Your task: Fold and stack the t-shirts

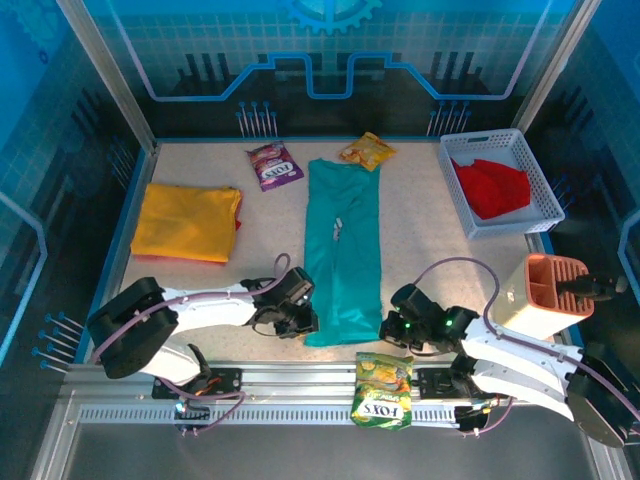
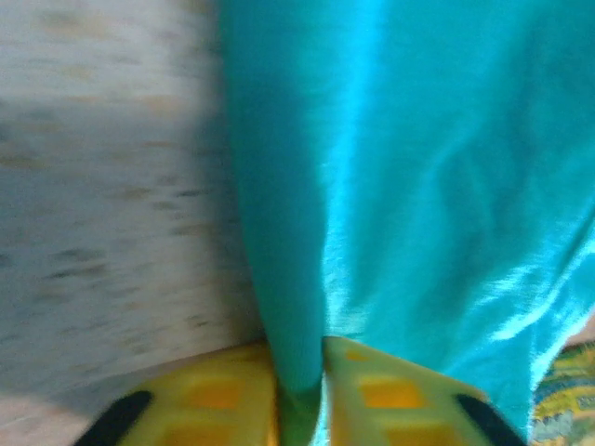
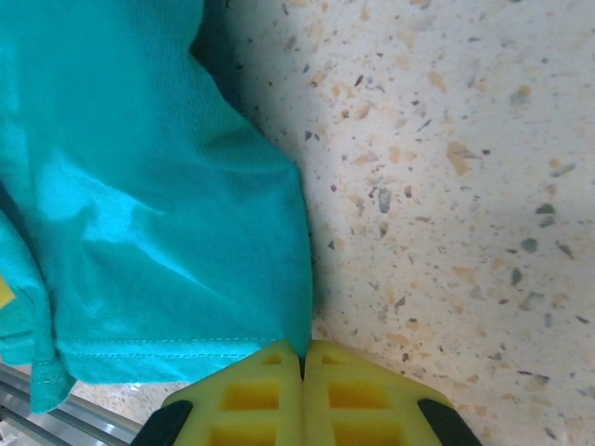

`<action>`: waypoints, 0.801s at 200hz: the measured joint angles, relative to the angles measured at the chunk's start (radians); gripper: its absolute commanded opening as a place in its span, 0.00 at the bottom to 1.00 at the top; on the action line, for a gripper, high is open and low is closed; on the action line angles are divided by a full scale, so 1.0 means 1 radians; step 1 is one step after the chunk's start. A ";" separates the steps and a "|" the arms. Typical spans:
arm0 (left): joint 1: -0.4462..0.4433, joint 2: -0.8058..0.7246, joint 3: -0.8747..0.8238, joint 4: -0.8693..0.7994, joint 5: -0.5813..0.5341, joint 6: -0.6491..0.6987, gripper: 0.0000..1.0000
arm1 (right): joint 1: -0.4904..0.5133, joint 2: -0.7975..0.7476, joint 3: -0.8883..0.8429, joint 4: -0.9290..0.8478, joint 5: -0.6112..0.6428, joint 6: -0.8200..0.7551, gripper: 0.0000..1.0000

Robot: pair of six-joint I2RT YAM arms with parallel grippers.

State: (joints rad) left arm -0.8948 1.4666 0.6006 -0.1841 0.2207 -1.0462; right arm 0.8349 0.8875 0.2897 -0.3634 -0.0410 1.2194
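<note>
**Tally: 3 t-shirts, 3 snack pkts, 1 basket, 2 arms**

T-shirts, 3 total: 1 teal t-shirt (image 1: 345, 250), 1 yellow-orange t-shirt (image 1: 185, 222), 1 red t-shirt (image 1: 492, 187). Thin red strip (image 1: 238, 215) at the yellow-orange one's edge; can't tell if that's a 4th.

Snack pkts, 3 total: 1 purple packet (image 1: 274, 165), 1 orange packet (image 1: 367, 151), 1 green-yellow packet (image 1: 383, 388).

Baskets: 1 grey plastic basket (image 1: 515, 227).

Robot arms, 2: left arm (image 1: 180, 315), right arm (image 1: 520, 360).

Tables: 1 speckled table (image 1: 440, 240).

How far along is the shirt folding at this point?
Done: the yellow-orange t-shirt lies folded at left. In hand: the teal t-shirt, folded into a long strip, left gripper pinching its near edge, right gripper shut at its near corner. Left: the red t-shirt, crumpled in the basket, and stacking.
</note>
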 measured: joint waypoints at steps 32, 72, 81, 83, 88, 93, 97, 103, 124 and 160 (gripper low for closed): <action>-0.035 0.030 -0.009 0.129 0.069 -0.014 0.06 | 0.000 -0.040 -0.003 -0.033 0.009 0.032 0.00; -0.050 0.027 -0.025 0.175 0.105 -0.029 0.05 | 0.000 -0.079 -0.005 -0.093 0.034 0.065 0.00; -0.050 0.018 -0.031 0.171 0.105 -0.028 0.06 | 0.000 -0.092 -0.005 -0.114 0.040 0.070 0.00; -0.050 0.016 -0.032 0.170 0.104 -0.028 0.06 | 0.000 -0.094 -0.005 -0.118 0.041 0.072 0.00; -0.050 0.007 -0.035 0.164 0.103 -0.028 0.06 | 0.000 -0.102 -0.005 -0.132 0.044 0.073 0.00; -0.050 -0.003 -0.037 0.156 0.102 -0.028 0.05 | 0.000 -0.109 -0.005 -0.142 0.047 0.075 0.00; -0.050 -0.010 -0.039 0.151 0.101 -0.028 0.06 | 0.000 -0.115 -0.005 -0.152 0.050 0.076 0.00; -0.050 -0.023 -0.040 0.141 0.098 -0.028 0.06 | -0.001 -0.125 -0.005 -0.167 0.055 0.077 0.00; -0.050 -0.058 -0.041 0.103 0.081 -0.025 0.06 | -0.005 -0.153 -0.005 -0.201 0.064 0.082 0.00; -0.050 -0.064 -0.041 0.072 0.064 -0.021 0.11 | -0.005 -0.163 -0.005 -0.209 0.063 0.083 0.02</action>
State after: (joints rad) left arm -0.9447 1.4021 0.5598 -0.1123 0.2852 -1.0672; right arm 0.8299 0.7250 0.2852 -0.5724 0.0223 1.3022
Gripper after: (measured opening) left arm 0.082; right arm 0.044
